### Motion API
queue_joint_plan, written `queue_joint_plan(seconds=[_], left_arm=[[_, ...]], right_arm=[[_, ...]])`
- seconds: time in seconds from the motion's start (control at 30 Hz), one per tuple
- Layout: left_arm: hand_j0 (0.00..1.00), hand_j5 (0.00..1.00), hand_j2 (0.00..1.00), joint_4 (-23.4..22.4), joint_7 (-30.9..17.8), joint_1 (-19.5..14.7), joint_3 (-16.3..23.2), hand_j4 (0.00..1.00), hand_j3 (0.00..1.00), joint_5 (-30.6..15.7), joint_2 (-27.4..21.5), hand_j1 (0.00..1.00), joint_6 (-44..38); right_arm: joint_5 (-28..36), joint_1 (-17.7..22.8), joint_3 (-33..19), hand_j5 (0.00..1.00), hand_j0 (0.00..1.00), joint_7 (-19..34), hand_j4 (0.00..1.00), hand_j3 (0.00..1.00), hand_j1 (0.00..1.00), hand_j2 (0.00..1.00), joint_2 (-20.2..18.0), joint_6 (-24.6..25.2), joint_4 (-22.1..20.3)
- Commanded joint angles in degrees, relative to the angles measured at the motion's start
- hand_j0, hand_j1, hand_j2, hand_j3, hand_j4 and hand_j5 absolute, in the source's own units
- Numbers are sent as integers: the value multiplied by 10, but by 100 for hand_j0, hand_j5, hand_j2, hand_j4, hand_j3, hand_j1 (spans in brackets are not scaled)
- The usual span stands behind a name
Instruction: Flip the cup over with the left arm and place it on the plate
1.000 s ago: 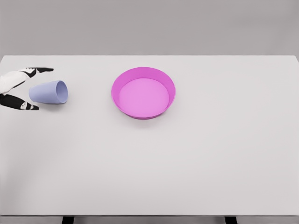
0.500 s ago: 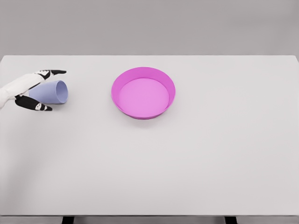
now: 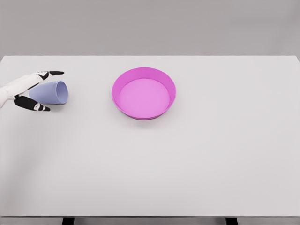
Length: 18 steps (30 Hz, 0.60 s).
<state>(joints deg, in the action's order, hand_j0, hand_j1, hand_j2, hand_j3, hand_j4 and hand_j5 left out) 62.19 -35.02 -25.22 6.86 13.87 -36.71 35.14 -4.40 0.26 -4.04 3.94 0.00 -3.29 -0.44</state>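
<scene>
The pale blue cup (image 3: 52, 92) lies on its side near the left edge of the white bench (image 3: 150, 164), its open mouth facing right toward the plate (image 3: 144, 93). The left hand (image 3: 29, 90) comes in from the left edge and brackets the cup's closed end: black-tipped fingers (image 3: 52, 73) reach along the far side of the cup, and the thumb lies along its near side. The hand is spread around the cup; whether it presses on the cup cannot be told. The pink plate, round with a raised rim, sits well apart to the right, around the bench's middle.
</scene>
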Motion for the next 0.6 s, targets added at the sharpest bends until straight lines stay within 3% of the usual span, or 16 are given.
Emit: queue_joint_plan(seconds=[0.0, 0.57], left_arm=[[100, 100, 100, -1, 0, 0, 2, 100, 100, 12, 2, 100, -1], [100, 100, 100, -2, 0, -14, 3, 100, 100, 66, 24, 100, -59]], right_arm=[[0, 0, 0, 100, 100, 0, 100, 100, 100, 100, 0, -1, 0], [0, 0, 0, 100, 100, 0, 100, 100, 100, 100, 0, 0, 0]])
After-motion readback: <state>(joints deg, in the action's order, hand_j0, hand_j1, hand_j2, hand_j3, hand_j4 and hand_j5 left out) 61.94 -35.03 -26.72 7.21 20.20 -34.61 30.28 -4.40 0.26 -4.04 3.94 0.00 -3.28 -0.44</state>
